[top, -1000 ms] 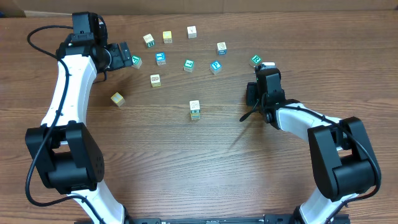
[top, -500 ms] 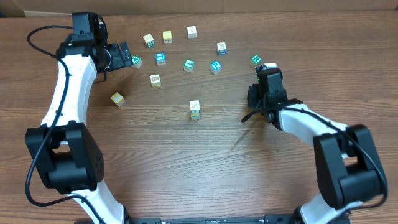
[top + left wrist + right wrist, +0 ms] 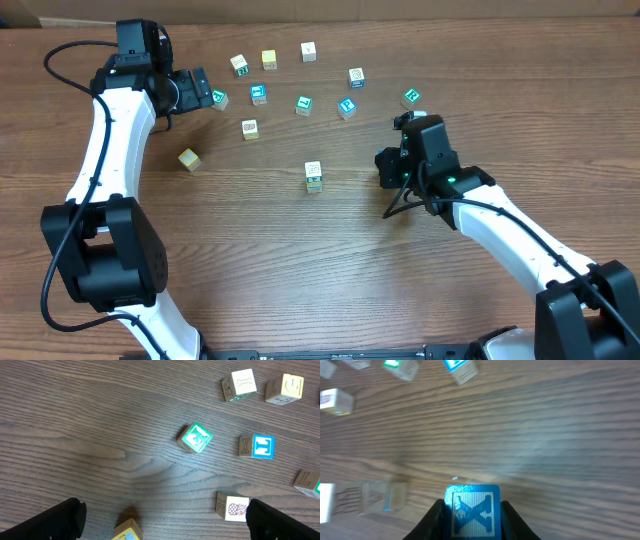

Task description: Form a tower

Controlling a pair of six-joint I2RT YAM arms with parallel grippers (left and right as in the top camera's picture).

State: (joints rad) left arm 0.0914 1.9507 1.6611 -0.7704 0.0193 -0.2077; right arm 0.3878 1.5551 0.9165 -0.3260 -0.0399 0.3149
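Observation:
The tower [image 3: 313,176] is a short stack of cream-faced cubes with green marks, standing mid-table. My right gripper [image 3: 390,165] hovers to its right, apart from it. In the right wrist view this gripper [image 3: 472,512] is shut on a blue cube with a white X face [image 3: 472,510], held above the wood. The tower shows there as a pale blur [image 3: 365,499] at the left. My left gripper [image 3: 200,88] is open at the back left, next to a teal cube [image 3: 219,98]. In the left wrist view nothing sits between its black fingers [image 3: 50,521].
Several loose cubes lie along the back: a yellow one [image 3: 269,59], a blue one [image 3: 258,94], a teal one [image 3: 411,97]. A yellow cube [image 3: 188,158] sits apart at the left. The left wrist view shows a teal cube [image 3: 195,437] and a pineapple cube [image 3: 233,507].
My right gripper closed on the blue X cube at the back right, then carried it forward and left toward the tower. The left arm has not moved.

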